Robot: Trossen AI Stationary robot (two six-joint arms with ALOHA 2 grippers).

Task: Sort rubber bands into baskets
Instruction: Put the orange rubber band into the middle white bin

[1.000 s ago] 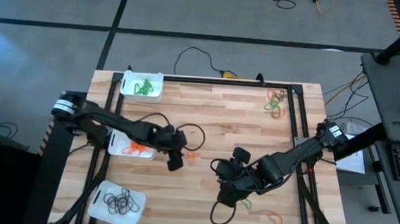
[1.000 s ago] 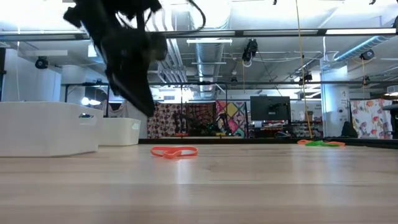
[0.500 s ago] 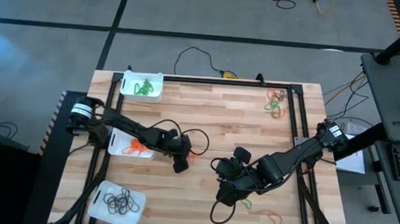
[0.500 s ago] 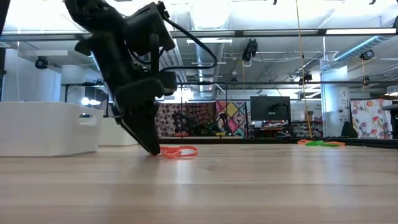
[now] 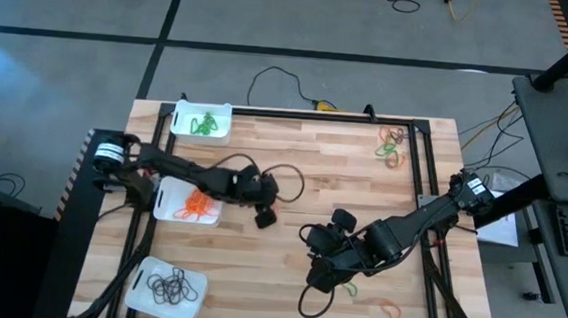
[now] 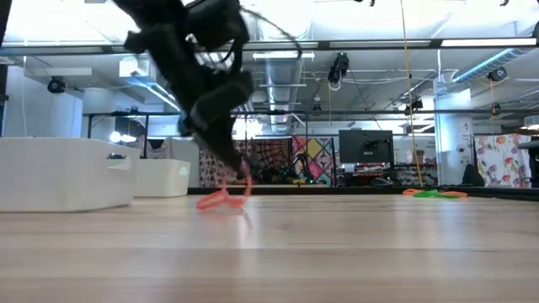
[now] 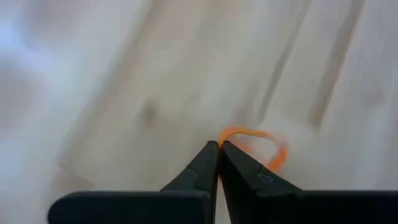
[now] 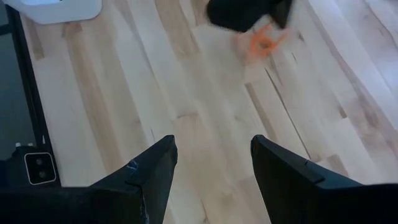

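The orange rubber band [image 7: 255,146] is pinched at one edge by the left end effector [image 7: 218,149], whose fingers are pressed fully together on it, and the low view shows the band [image 6: 221,199] hanging from the tips with its far end right down at the tabletop [image 6: 337,252]. That puts it just to the right of the middle basket [image 5: 187,203], the one already holding a tangle of orange bands, near the center of the wooden top. Up from that basket along the left edge is a basket with green bands [image 5: 202,120], and down from it is one with black bands [image 5: 166,288]. More loose bands sit well away from the middle basket: a small mixed pile [image 5: 392,146] at the far right corner and an orange loop [image 5: 386,309] near the front right edge. The right end effector [image 8: 214,163] hangs to the right of the middle basket, past the left one, fingers spread wide with nothing in them.
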